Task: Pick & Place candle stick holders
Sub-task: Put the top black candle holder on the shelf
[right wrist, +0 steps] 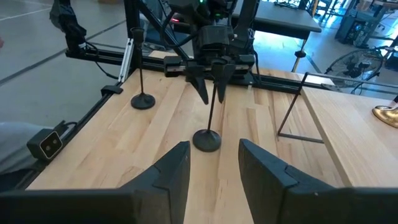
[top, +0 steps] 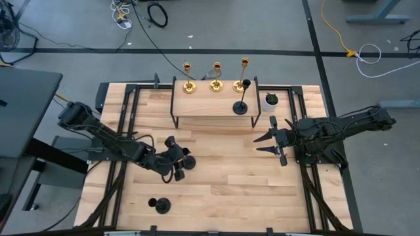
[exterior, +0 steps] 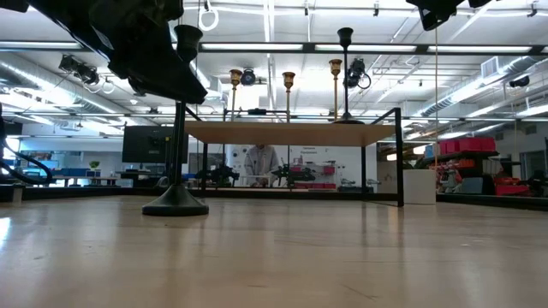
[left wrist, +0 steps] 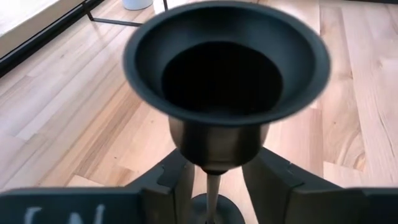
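A matte black candle stick holder (top: 186, 162) stands upright on its round base mid-table. My left gripper (left wrist: 217, 180) is open around it, one finger on each side of the thin stem (left wrist: 212, 193) just under the cup (left wrist: 227, 74), with gaps showing. A second black holder (top: 161, 206) stands near the front edge. Three gold holders (top: 216, 84) and one black holder (top: 241, 108) stand on the raised shelf (top: 203, 108). My right gripper (top: 269, 143) hovers open at the right, holding nothing.
The wooden shelf on thin black legs (right wrist: 292, 115) spans the table's far middle. A small white pot with a green plant (top: 271, 100) sits to its right. Bare wood lies between the two grippers and along the front right.
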You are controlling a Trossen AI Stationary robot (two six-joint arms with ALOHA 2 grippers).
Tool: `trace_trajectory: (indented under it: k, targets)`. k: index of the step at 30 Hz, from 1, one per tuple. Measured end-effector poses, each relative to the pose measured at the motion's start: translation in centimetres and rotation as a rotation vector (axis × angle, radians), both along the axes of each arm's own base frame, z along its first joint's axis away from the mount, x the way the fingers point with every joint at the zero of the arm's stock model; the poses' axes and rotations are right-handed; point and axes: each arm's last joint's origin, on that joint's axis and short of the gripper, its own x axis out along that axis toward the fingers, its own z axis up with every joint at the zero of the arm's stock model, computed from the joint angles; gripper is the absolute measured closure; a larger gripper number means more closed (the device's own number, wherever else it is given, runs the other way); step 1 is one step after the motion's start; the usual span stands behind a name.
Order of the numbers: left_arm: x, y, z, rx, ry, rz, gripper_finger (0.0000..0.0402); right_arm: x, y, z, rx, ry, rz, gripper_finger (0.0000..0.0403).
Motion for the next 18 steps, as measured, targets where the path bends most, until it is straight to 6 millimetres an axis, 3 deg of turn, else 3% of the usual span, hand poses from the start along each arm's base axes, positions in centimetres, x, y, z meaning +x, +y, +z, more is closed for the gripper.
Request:
trace_trajectory:
  k: [15, 18]
  targets:
    - [0.01, 0.03, 0.01, -0.005, -0.002, 0.004, 0.0387, 0.0, 0.0, 0.0, -0.011, -0.002, 0.003, 0.0268]
    - [0.0, 0.03, 0.01, -0.021, -0.007, 0.013, 0.0389, 0.0, 0.0, 0.0, -0.011, -0.002, 0.003, 0.0268]
